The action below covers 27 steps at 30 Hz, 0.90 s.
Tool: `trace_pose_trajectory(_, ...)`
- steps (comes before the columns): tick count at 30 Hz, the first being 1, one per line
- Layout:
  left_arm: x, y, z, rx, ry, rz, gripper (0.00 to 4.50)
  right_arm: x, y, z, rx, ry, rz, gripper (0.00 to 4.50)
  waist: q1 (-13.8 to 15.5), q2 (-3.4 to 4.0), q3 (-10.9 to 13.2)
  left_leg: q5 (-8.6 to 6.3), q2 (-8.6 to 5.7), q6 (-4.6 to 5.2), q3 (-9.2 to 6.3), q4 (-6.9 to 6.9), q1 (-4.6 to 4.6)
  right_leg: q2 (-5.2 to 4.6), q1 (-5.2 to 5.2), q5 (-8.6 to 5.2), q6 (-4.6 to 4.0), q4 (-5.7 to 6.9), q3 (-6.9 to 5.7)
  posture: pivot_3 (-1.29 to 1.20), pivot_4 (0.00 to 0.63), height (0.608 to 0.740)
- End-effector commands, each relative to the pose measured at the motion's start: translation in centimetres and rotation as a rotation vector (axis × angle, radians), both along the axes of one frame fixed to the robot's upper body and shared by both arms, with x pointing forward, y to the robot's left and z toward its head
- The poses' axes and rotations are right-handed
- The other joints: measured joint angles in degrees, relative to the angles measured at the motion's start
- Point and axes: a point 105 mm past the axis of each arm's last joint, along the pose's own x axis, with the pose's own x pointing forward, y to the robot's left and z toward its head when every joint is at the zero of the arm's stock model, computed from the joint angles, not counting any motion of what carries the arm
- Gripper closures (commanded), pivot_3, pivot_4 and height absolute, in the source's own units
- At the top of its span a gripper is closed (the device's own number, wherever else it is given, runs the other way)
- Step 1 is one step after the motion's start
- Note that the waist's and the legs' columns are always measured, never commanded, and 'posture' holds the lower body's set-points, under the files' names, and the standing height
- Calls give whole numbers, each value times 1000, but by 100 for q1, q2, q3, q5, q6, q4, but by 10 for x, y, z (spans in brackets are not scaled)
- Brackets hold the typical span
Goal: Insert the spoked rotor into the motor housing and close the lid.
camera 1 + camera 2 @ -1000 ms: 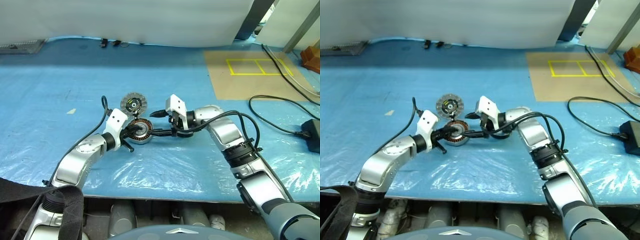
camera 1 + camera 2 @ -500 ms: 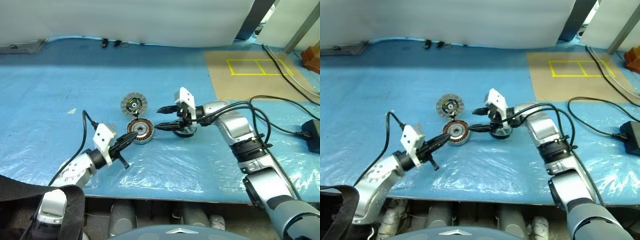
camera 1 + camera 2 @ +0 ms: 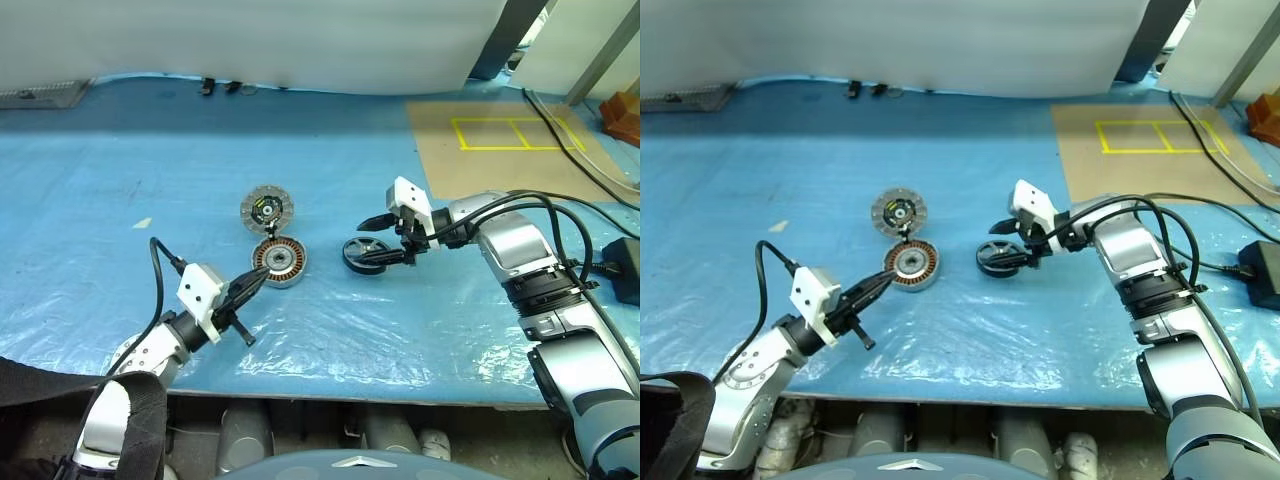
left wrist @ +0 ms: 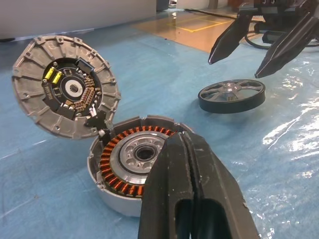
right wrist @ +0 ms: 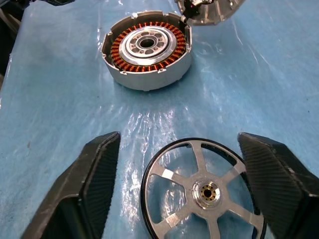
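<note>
Left wrist view brings the lid (image 4: 66, 92) close: ribbed grey rim, dark board at the middle with two yellow-green parts, but no lettering that can be read on it. No brand or label shows on the housing (image 4: 134, 167) or rotor (image 4: 232, 96) either. The lid stands tilted, its lower edge meeting the housing's rim; the head views show this as two discs touching on the blue sheet (image 3: 130, 170). The left gripper (image 4: 187, 169) has its fingers pressed together, empty, and their dark bulk hides the near side of the housing's copper windings. Right wrist view looks down on the rotor, lying flat on the sheet between the spread fingers (image 5: 84, 184) of the right gripper (image 3: 378, 238), with silver spokes and a brass-coloured hub; its near edge is cut off, and contact cannot be told. The housing sits well apart from the rotor.
</note>
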Motion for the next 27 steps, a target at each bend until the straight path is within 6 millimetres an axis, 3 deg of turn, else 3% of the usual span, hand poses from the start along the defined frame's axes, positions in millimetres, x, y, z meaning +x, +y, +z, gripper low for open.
trace_pose_trajectory(1, 2, 1, 7, 6, -33, -3, 4500, 6, -3, 11, -18, -62, -6, 24, 1, 0, 0, 0, 0, 0, 0, 1, 0, 0, 0, 0, 0, 1, 0, 0, 150, 740)
trace_pose_trajectory(4, 2, 1, 7, 13, -27, -11, 4500, 8, -4, 8, -22, -66, -19, 24, 1, 0, 0, 0, 0, 0, 0, 6, -2, 0, 0, 0, 0, 3, 1, 0, 150, 740)
trace_pose_trajectory(7, 2, 1, 6, 16, -22, -17, 4500, 11, -4, 6, -25, -64, -35, 666, 3, 0, 0, 0, 0, 0, 1, 7, -1, 0, 0, 0, 0, 4, 1, 0, 150, 740)
trace_pose_trajectory(10, 1, 0, 6, 17, -15, -20, 4500, 11, -6, 3, -40, -68, -39, 1667, 3, 0, 0, 0, 0, 0, 1, 10, -1, -1, 0, 0, 0, 7, 1, 0, 150, 740)
trace_pose_trajectory(20, 0, 3, 3, 25, 0, -11, 4500, 13, -14, -10, -129, -41, -39, 1667, 4, 0, 0, 0, 0, 0, 1, 17, -2, -1, 0, 0, 0, 14, 1, 0, 150, 740)
trace_pose_trajectory(27, 0, 1, 3, 26, 3, -9, 4500, 12, -18, -34, -234, -41, -33, 1667, 4, 0, 0, 0, 0, 0, 2, 21, -2, -1, 0, 0, 0, 17, 1, 0, 150, 740)
